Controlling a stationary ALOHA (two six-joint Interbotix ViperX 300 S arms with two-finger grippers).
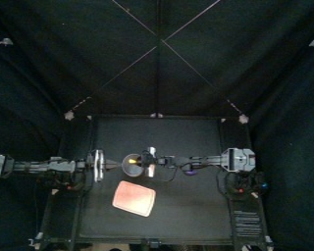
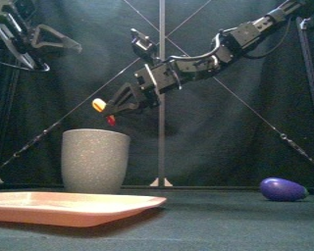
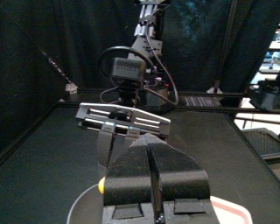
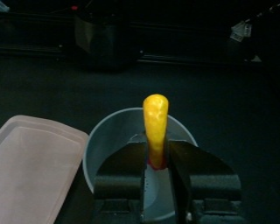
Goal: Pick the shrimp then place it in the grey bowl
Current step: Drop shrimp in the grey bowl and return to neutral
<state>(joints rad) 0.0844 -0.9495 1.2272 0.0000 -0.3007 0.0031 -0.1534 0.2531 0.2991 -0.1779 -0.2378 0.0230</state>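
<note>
The pink tray (image 2: 68, 206) lies closest in the front view, flat on the table (image 2: 226, 224) at 7 o'clock. Behind it the grey cup (image 2: 94, 160) stands upright. A purple toy (image 2: 283, 188) sits at 4 o'clock, well apart from the cup. The right arm slopes down from 1 o'clock. The right gripper (image 2: 117, 102) is clamped on the shrimp (image 2: 99, 104), which is yellow with a red end. The shrimp hangs just above the cup's mouth, clear of the rim. The left arm is up at 10 o'clock.

From the top, the cup is at the table's middle. The tray is near it at its 6 o'clock and the purple toy is at its 3 o'clock. The arms reach toward it from 9 and 3 o'clock.

In the left wrist view, the left gripper (image 3: 150, 144) has its jaws pressed together and holds nothing. The right gripper faces it from beyond. A bit of the yellow shrimp shows beside the jaws.

In the right wrist view, the shrimp sticks out from between the jaws, pinched at its red end. It is over the cup's open mouth, and the tray lies just beside the cup.
</note>
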